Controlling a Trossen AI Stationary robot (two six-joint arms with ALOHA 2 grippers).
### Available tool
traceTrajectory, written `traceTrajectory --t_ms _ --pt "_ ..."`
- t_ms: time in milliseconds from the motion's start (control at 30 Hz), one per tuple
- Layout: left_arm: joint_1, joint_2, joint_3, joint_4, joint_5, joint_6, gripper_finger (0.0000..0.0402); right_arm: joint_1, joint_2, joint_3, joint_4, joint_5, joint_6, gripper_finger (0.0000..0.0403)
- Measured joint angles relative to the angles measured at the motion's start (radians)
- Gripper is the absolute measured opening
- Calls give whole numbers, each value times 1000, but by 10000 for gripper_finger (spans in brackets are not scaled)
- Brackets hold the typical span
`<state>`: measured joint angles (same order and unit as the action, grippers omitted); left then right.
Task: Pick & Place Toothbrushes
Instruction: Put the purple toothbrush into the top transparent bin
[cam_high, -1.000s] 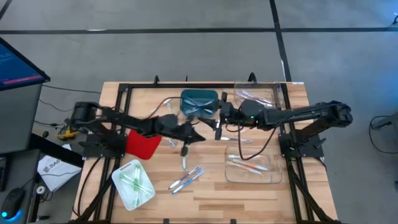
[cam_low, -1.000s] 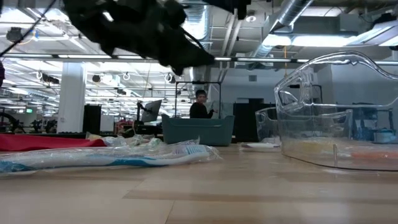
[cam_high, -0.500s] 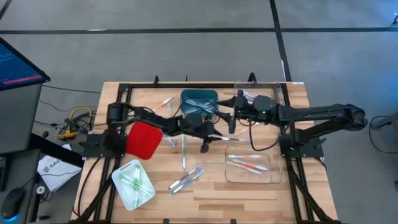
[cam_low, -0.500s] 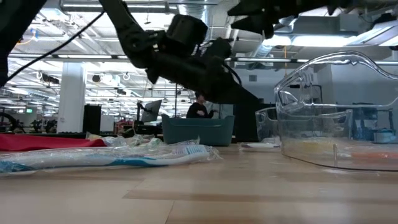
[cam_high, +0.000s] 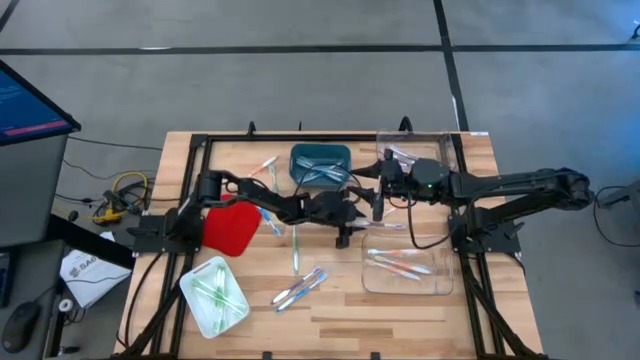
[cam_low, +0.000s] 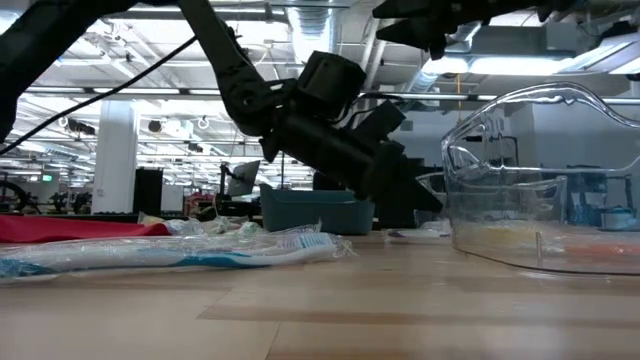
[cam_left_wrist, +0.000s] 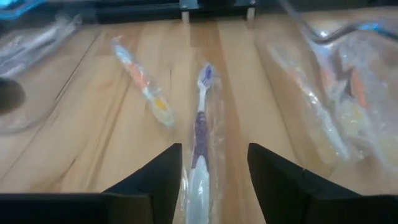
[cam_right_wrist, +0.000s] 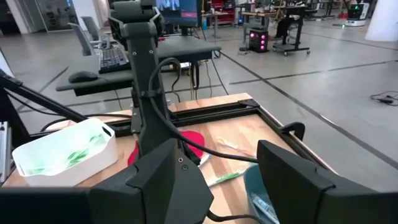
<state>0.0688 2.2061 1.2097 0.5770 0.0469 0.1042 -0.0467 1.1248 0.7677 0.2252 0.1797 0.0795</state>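
- The counter (cam_high: 330, 310) is carrying colour-sorted bins; the clear bin (cam_high: 402, 268) is holding orange brushes.
- The left end effector (cam_left_wrist: 211, 163) is reaching low just beside that bin, fingers apart, straddling a purple brush (cam_left_wrist: 200, 130) lying flat, probably to grip it.
- The right end effector (cam_right_wrist: 227, 168) is waiting above, beyond the bin, fingers apart and empty.

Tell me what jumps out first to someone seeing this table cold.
The two dark arms meeting over the middle of the table: the left hand reaches low with open fingers astride a wrapped purple toothbrush, while the right hand hovers open just behind it. Around them sit a red tray, a white bin of green toothbrushes at the front left, and a clear bin at the front right.
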Motion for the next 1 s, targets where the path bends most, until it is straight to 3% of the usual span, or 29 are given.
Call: traceTrajectory --t_ms 1000 --pt "21 60 28 -86 83 -37 182 0 0 1 17 1 -9 216"
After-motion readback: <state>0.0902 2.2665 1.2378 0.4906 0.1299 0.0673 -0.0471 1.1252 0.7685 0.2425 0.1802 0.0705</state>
